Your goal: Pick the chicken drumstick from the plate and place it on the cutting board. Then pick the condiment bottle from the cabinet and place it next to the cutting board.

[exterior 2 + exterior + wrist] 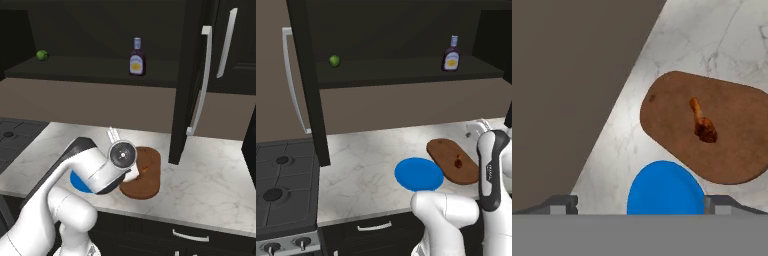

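I am seeing the chicken drumstick (702,122) lying flat on the cutting board (732,150), ahead of the gripper (640,205) and off to the right side of the hand view, its pale bone end pointing away from me and the meaty end nearer. Nothing is touching it. The cutting board is sitting on the marble bench (366,160), and the plate (664,187) is lying just beside it, its blue rim meeting or slightly overlapping the board's near edge; I cannot tell which. In the hand view the plate is sitting directly between and ahead of the two fingertips (562,204), with nothing on it.

The gripper is standing spread wide and is holding nothing; it is hovering above the bench, over the plate's near edge.

Looking up and well away from the gripper, the condiment bottle (451,54) is standing upright on the shelf of the cabinet (406,30), label facing me, pale cap on top. On the same shelf, well apart from the bottle towards the left in the left base view, a small green fruit (334,61) is resting. In the right base view an open cabinet door (192,75) with a long silver handle is hanging above the bench, to the right of the board. A stovetop (283,185) is lying beyond the bench's left end.
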